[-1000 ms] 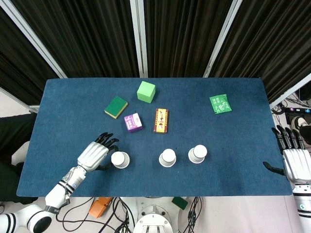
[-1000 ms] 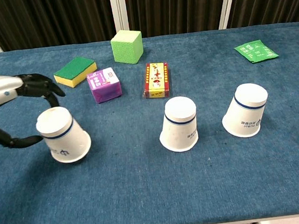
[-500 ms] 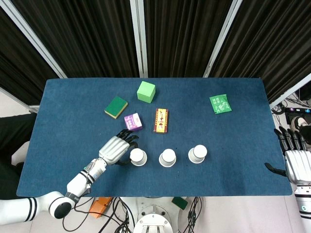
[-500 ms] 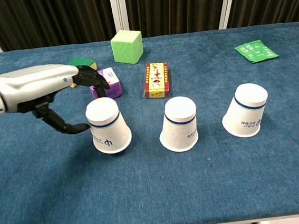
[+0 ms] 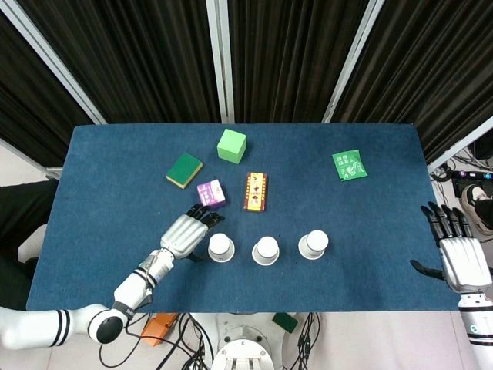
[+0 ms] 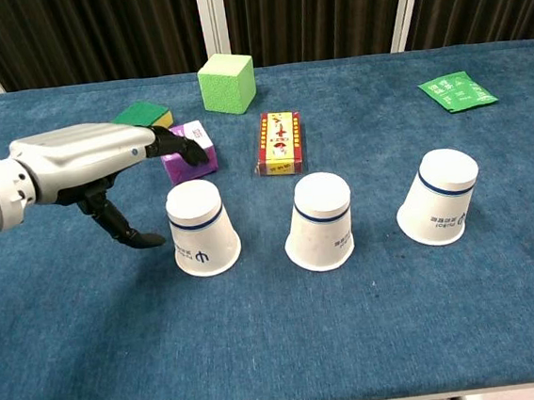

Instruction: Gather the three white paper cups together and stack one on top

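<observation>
chest view shows the left hand [image 6: 93,165] just beside the left cup [image 6: 201,229], fingers apart and apparently off it, likely so it can stand near the middle cup [image 6: 321,221]; the right cup [image 6: 439,197] sits apart. all three are smooth white paper cones, inverted on the blue felt-like counter [image 6: 281,350]. the right hand [image 5: 459,258] hangs open-fingered at the counter edge.

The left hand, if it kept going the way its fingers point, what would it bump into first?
Probably the purple box: the left hand points up and right toward it, passing just beside the nearest paper cup. Depth is hard to judge.
</observation>
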You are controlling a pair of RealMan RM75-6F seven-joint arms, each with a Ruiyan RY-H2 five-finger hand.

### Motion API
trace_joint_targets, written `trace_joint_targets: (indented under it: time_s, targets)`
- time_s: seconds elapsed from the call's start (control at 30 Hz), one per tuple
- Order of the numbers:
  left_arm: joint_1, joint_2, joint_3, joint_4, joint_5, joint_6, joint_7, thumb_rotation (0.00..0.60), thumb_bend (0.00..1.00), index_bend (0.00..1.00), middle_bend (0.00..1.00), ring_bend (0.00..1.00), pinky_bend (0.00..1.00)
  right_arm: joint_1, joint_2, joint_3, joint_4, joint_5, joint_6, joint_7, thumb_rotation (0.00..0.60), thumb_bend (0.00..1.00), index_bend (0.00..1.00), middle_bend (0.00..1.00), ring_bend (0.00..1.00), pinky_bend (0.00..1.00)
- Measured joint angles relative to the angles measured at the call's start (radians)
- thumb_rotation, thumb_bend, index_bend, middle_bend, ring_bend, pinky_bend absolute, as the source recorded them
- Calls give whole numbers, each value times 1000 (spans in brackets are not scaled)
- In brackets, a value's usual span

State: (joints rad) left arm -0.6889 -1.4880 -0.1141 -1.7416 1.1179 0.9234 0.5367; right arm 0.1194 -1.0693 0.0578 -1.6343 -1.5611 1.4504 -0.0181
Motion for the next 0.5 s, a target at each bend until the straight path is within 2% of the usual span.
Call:
trace_joint_targets:
  time_s: [0.2,0.33,0.5]
  targets:
    - [35,44,25,-39,40,78,-12,600,138,12,106,52,0,69,18,-16,-76,-74,-88,-7,600,146,0,89,0,55]
    - [90,94,49,-55,110,170,-59,600,138,11,107,53,0,132,7,-17,-121,-95,-179,-30,600,146,9,89,0,90]
    - [179,162,88,-41,210,299,-144,600,138,11,106,52,0,226,-78,3,-164,-65,-323,-131,600,147,128,99,9,129]
